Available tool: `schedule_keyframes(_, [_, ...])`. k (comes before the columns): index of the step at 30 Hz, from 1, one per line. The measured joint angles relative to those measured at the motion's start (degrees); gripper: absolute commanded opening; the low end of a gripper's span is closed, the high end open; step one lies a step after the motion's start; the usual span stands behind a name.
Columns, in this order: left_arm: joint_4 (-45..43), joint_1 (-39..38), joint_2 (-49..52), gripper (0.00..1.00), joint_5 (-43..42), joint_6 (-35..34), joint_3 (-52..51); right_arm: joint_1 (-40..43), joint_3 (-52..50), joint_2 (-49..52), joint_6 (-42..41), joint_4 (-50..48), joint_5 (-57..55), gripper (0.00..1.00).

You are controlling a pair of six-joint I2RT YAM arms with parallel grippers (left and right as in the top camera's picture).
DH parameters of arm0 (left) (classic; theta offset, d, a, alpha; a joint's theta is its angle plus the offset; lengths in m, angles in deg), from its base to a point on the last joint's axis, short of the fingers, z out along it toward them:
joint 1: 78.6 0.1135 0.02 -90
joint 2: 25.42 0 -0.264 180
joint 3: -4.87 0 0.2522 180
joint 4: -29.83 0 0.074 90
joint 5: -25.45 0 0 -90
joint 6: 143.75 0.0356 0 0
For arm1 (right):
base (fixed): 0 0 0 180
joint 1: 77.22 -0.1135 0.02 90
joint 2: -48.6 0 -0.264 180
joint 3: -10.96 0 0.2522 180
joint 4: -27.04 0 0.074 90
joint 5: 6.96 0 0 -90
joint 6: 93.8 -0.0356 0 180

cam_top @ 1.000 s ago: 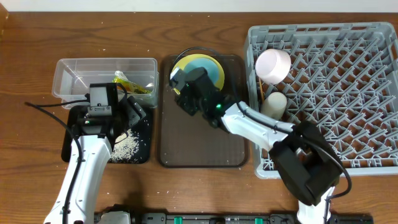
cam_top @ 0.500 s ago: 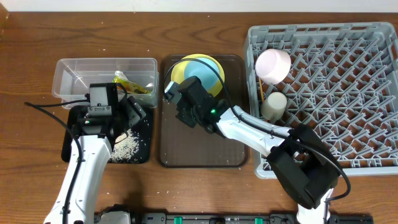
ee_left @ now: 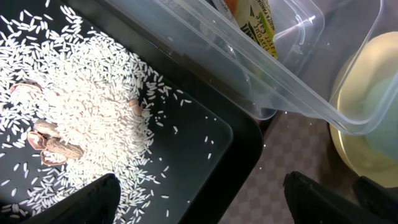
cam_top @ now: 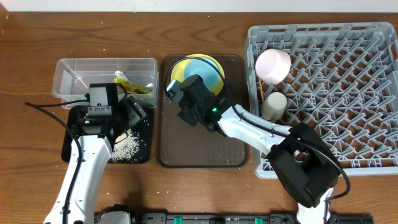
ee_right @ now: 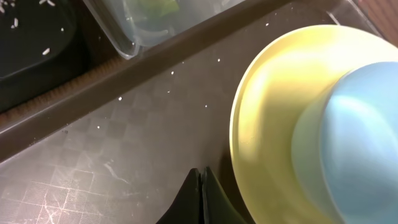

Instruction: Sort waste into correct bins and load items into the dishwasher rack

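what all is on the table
rack: one, grey, right side
white bowl: one, white, in rack
cup: one, white, in rack
chopsticks: pair, wooden, beside cup
brown tray: one, brown, centre
plate: one, yellow, on brown tray
blue bowl: one, light blue, on plate
tub: one, clear, left
wrapper: one, green-orange, in tub
black tray: one, black, beside tub
rice: many, pale, in black tray
left gripper: one, black, open over black tray
right gripper: one, black, shut beside plate

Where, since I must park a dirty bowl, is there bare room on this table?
Free: near half of the brown tray, below the plate; the rack right of the white bowl and cup. Crowded: tub and black tray, with the left arm over them.
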Motion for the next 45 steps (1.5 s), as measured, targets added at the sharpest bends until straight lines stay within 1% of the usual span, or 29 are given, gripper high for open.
schedule_keyframes(11, [0.0,0.0,0.0,0.87,0.0,0.0,0.0,0.0,0.0,4.0,0.0,-0.1,-2.3,0.04])
schedule_keyframes(15, [0.0,0.0,0.0,0.87,0.0,0.0,0.0,0.1,0.0,4.9,0.0,0.0,-2.9,0.01])
schedule_keyframes(21, [0.0,0.0,0.0,0.87,0.0,0.0,0.0,0.1,0.0,4.9,0.0,0.0,-2.8,0.01])
schedule_keyframes(28, [0.0,0.0,0.0,0.87,0.0,0.0,0.0,0.1,0.0,4.9,-1.5,1.9,1.6,0.01])
schedule_keyframes(36, [0.0,0.0,0.0,0.87,0.0,0.0,0.0,0.0,1.2,4.6,-5.7,8.0,7.4,0.01])
schedule_keyframes(41, [0.0,0.0,0.0,0.87,0.0,0.0,0.0,0.0,1.3,4.1,-7.3,10.2,11.3,0.01])
schedule_keyframes(44, [0.0,0.0,0.0,0.87,0.0,0.0,0.0,0.0,1.2,3.9,-7.8,10.3,12.0,0.02])
schedule_keyframes(45, [0.0,0.0,0.0,0.87,0.0,0.0,0.0,0.0,1.2,3.8,-7.9,10.2,11.9,0.04])
